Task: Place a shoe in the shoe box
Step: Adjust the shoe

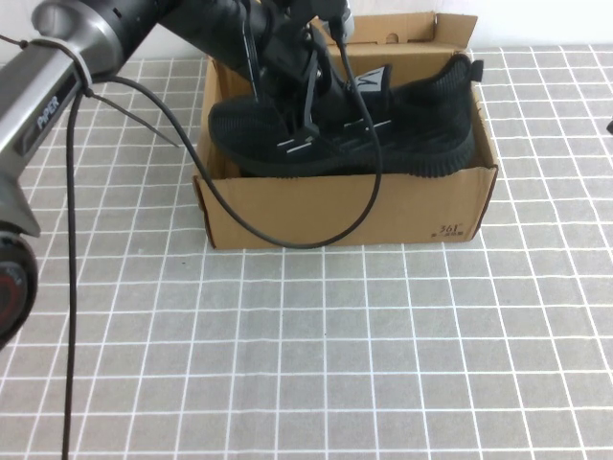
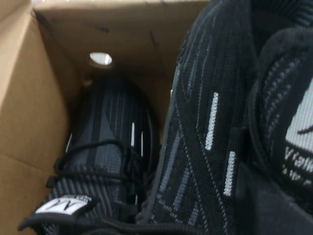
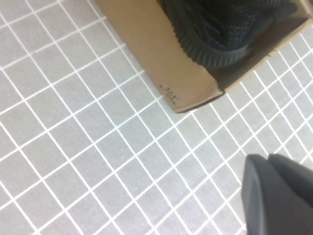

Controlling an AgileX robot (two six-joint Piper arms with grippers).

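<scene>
The brown cardboard shoe box point(image 1: 335, 206) stands open on the tiled table. The black knit shoe point(image 1: 412, 125) sits tilted in it, toe to the left, heel at the right end above the rim, sole against the front wall. My left gripper point(image 1: 311, 105) reaches down from the upper left and is shut on the shoe at its tongue and collar. In the left wrist view the shoe's side with white dashes point(image 2: 205, 127) fills the right, with one dark finger point(image 2: 274, 205) against it. My right gripper point(image 3: 266, 159) hangs shut over bare table, right of the box's corner point(image 3: 195, 98).
A second black sneaker point(image 2: 107, 142) lies deeper in the box beside the held one, its white tongue tag showing. The box's lid flap point(image 1: 402, 29) stands up at the back. A black cable point(image 1: 287, 240) from the left arm hangs across the box's front wall.
</scene>
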